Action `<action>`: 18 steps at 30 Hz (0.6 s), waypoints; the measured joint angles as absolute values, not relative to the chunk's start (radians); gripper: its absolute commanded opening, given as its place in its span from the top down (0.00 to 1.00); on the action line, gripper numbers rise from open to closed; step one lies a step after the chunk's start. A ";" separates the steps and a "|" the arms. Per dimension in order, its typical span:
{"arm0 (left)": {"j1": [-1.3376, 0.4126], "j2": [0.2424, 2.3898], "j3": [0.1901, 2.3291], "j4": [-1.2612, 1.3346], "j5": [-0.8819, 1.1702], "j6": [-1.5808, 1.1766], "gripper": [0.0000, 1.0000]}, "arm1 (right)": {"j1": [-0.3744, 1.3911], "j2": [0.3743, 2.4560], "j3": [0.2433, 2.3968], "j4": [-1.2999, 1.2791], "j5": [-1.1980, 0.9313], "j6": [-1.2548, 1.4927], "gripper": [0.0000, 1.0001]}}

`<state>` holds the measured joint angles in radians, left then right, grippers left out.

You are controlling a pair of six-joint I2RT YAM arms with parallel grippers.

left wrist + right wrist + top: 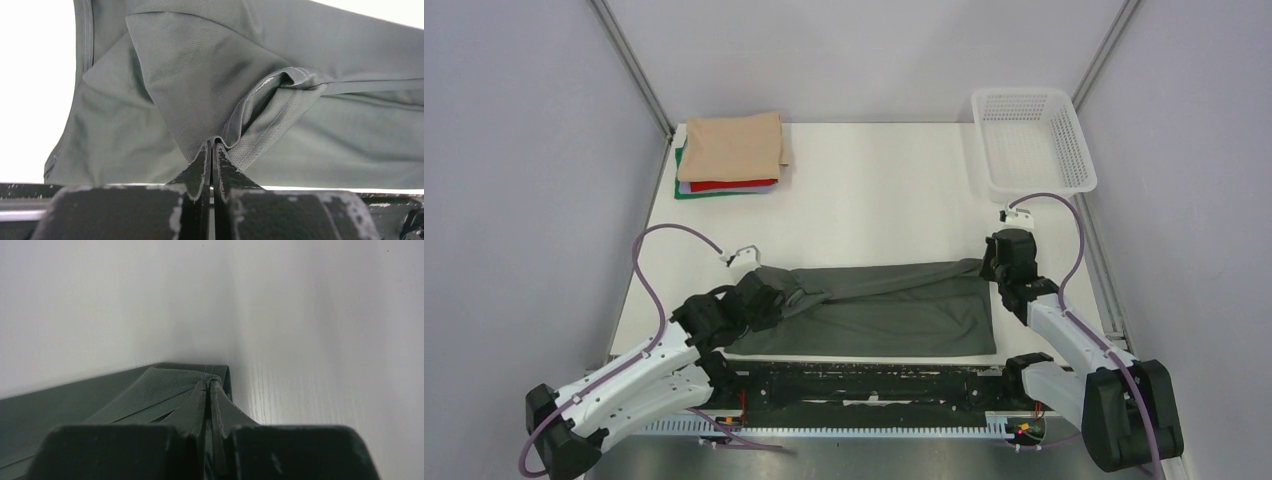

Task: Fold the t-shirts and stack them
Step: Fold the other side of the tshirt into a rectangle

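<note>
Both claws are pinched shut on the grey tee (pixel 894 315): L claw (pixel 212 143) on a bunched fold at its left end, R claw (pixel 210 382) on the far-right corner. Tee lies along the worktop (pixel 874 210) near edge. Folded stack (pixel 729 150) sits far-left, basket (pixel 1032 140) far-right, so you've got bare mid-worktop between.

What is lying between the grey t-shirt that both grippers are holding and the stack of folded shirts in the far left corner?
Nothing visible. Only bare white table lies between the grey t-shirt and the stack of folded shirts. The white basket sits at the far right corner, off that path.
</note>
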<state>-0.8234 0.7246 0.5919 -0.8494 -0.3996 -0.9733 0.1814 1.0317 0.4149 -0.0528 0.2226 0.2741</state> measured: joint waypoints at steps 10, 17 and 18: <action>-0.851 0.706 0.544 -0.957 -0.374 -1.058 0.45 | 0.181 0.901 0.301 -0.120 0.187 0.302 0.43; -0.852 0.694 0.565 -0.977 -0.361 -1.055 0.00 | 0.181 0.748 0.282 -0.303 0.204 0.337 0.02; -0.852 0.693 0.577 -0.977 -0.359 -1.053 0.00 | 0.181 0.730 0.289 -0.322 0.205 0.336 0.02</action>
